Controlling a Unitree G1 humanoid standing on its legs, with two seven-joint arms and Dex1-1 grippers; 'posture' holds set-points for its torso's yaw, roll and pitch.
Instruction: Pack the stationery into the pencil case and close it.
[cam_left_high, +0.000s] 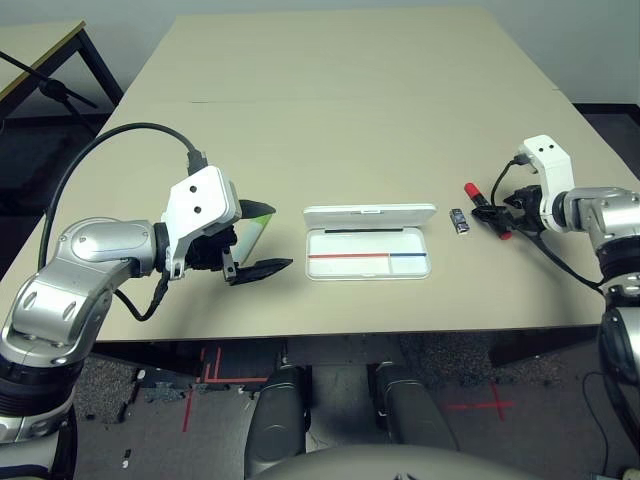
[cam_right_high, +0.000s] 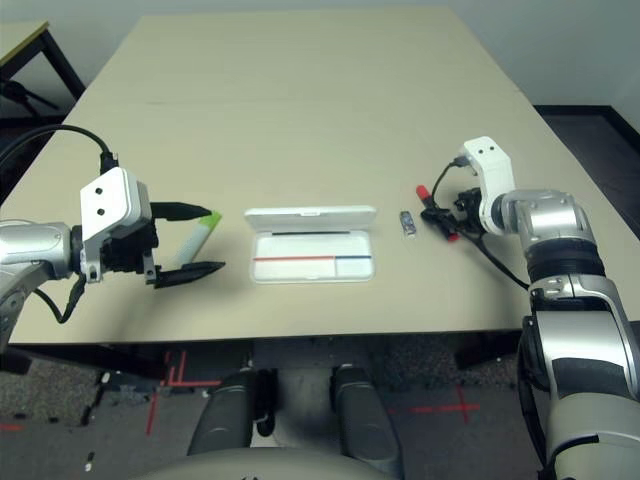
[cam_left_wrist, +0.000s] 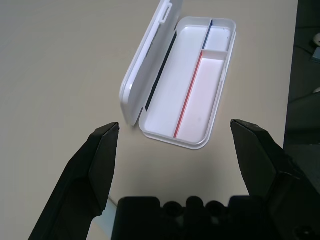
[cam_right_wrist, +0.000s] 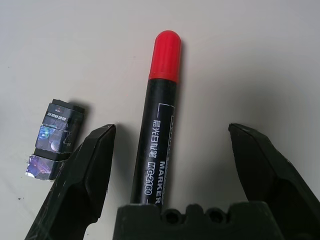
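Note:
The white pencil case (cam_left_high: 366, 243) lies open at the middle of the table, its lid (cam_left_high: 370, 216) folded back and its tray with the red and blue line bare. To its right sits a tiny dark-and-silver piece (cam_left_high: 458, 221), then the red marker (cam_right_wrist: 157, 125). My right gripper (cam_right_wrist: 172, 145) is open, one finger on each side of the marker with a gap on both. Left of the case, my left gripper (cam_left_high: 262, 238) is open and points at the case (cam_left_wrist: 185, 90). The green-capped highlighter (cam_left_high: 252, 230) lies on the table between its fingers' outlines.
The tan table (cam_left_high: 330, 90) stretches far behind the case, with a seam across its middle. Its front edge runs just below the case. A second table (cam_left_high: 30, 50) stands at the far left. Black cables loop over both wrists.

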